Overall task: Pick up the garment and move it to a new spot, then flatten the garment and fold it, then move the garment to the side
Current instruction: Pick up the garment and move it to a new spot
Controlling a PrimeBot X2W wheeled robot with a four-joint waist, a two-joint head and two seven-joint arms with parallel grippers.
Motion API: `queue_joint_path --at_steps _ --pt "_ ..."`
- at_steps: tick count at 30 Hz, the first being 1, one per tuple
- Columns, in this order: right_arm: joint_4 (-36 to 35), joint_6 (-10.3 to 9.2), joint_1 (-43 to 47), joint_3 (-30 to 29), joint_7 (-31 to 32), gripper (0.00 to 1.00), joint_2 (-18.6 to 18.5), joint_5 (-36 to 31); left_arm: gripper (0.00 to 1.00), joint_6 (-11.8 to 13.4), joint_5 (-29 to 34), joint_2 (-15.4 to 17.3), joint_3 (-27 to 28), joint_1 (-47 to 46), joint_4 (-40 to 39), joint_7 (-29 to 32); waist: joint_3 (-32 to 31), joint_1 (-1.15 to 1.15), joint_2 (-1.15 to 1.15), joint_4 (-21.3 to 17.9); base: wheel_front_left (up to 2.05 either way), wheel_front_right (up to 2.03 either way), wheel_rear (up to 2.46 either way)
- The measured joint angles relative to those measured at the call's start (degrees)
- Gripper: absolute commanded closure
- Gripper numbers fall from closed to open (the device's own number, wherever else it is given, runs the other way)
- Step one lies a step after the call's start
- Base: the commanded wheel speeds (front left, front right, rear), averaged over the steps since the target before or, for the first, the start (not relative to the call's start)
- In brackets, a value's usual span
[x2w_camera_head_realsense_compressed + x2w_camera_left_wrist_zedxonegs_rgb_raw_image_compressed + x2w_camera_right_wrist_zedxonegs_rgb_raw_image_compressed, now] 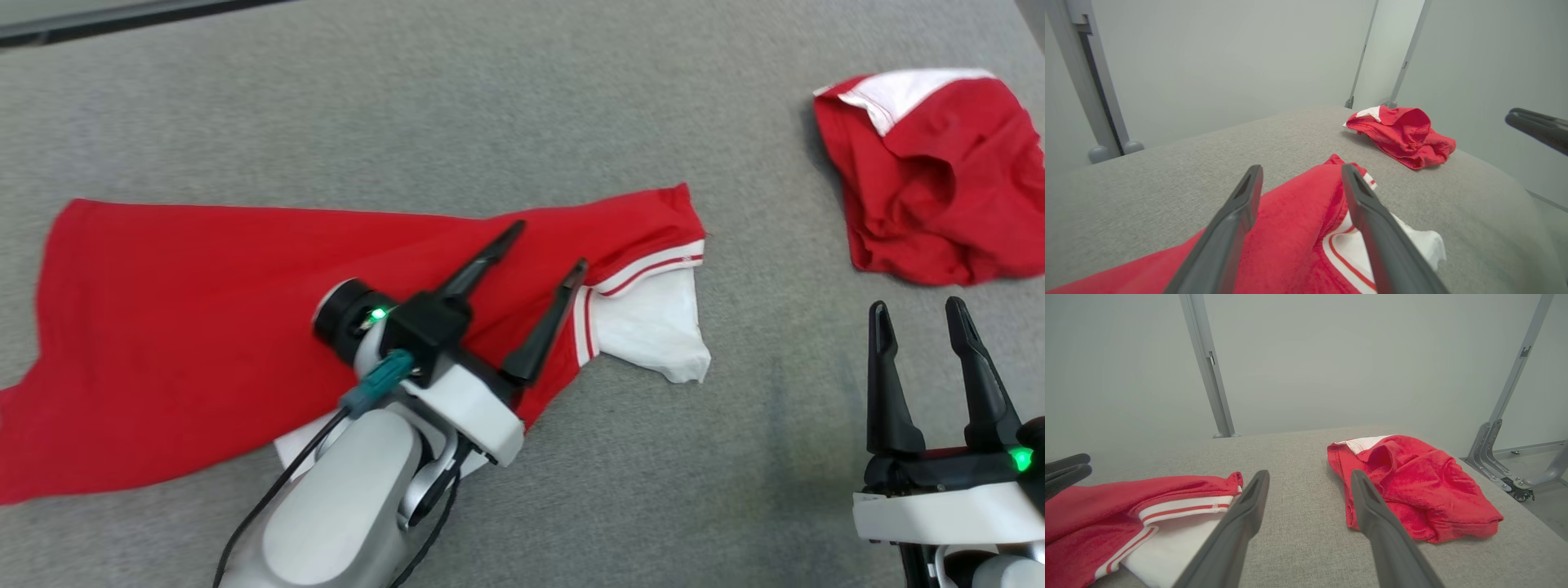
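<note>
The left tool [547,249] hangs spread wide over the red shirt [180,327] on the table [490,106], gripping nothing; the right tool [916,307] gapes empty too.

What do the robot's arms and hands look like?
The left hand and right hand each have two long, dark fingers, a black base with a green light, and white housing. The left forearm is pale grey, with black cables and a teal plug.
</note>
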Motion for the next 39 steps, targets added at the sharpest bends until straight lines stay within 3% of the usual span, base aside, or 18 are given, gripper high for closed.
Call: queue_joint_path --at_steps 8,14,22,39 --pt "-2.31 0.0 1.48 -0.46 3.3 0.0 -1.65 -1.34 0.0 7.65 -3.56 3.67 10.62 7.7 -6.69 -2.7 -6.06 0.0 0.0 7.38 0.0 0.0 0.0" --pt "-3.27 0.0 3.26 -0.64 5.53 0.0 -2.65 -1.44 0.0 10.05 -4.95 6.42 18.39 13.46 -8.8 -2.97 -10.04 0.0 0.0 11.66 0.0 0.0 0.0" --pt "-4.07 0.0 6.46 -0.92 8.03 0.0 -3.43 -1.29 0.0 8.5 -5.33 7.93 24.21 20.22 -10.9 -3.0 -15.05 0.0 0.0 15.54 0.0 0.0 0.0" --pt "-2.9 0.0 13.12 -1.18 10.47 0.0 -3.55 -0.36 0.0 6.66 -1.83 7.5 23.86 27.22 -8.95 -3.07 -23.42 0.0 0.0 16.6 0.0 0.0 0.0"
